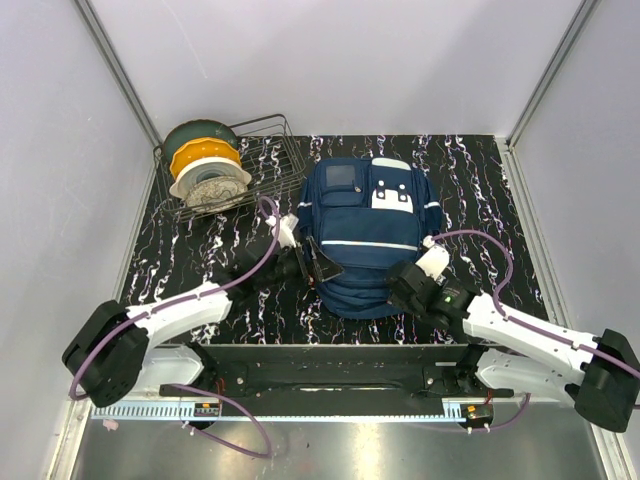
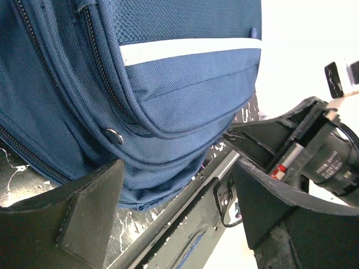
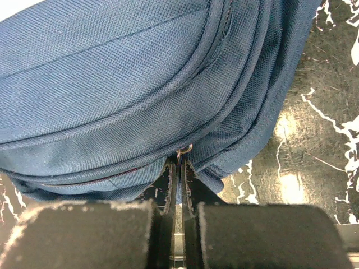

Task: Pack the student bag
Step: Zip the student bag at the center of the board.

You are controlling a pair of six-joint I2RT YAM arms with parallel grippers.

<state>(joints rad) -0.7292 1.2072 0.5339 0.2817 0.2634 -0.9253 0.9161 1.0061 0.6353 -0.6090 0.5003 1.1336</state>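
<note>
The student bag [image 1: 365,235] lies flat in the middle of the top view, a little to the right, on a black table [image 1: 200,260] with white streaks. It is dark blue with white stripes and white patches, and its front faces up. The left gripper [image 1: 318,265] is at the lower left side of the bag. In the left wrist view its two black fingers [image 2: 84,213] are spread wide apart with nothing held, and the rounded blue corner of the bag fills the upper left of that frame, just past the fingers. A white stripe [image 2: 185,49] runs across the bag near the top of that frame. The right gripper [image 1: 405,285] is at the lower right corner of the bag in the top view. In the right wrist view its fingers [image 3: 165,185] are pressed tight together at the bottom middle of the frame, pinching a thin blue zip tab [image 3: 178,193]. A small metal ring [image 3: 184,149] sits right at the fingertips, on the edge of the bag. In the upper left of the top view a wire rack [image 1: 280,135] holds a green bowl [image 1: 195,132], a yellow one [image 1: 205,155] and a white one [image 1: 210,185], all standing on edge
</note>
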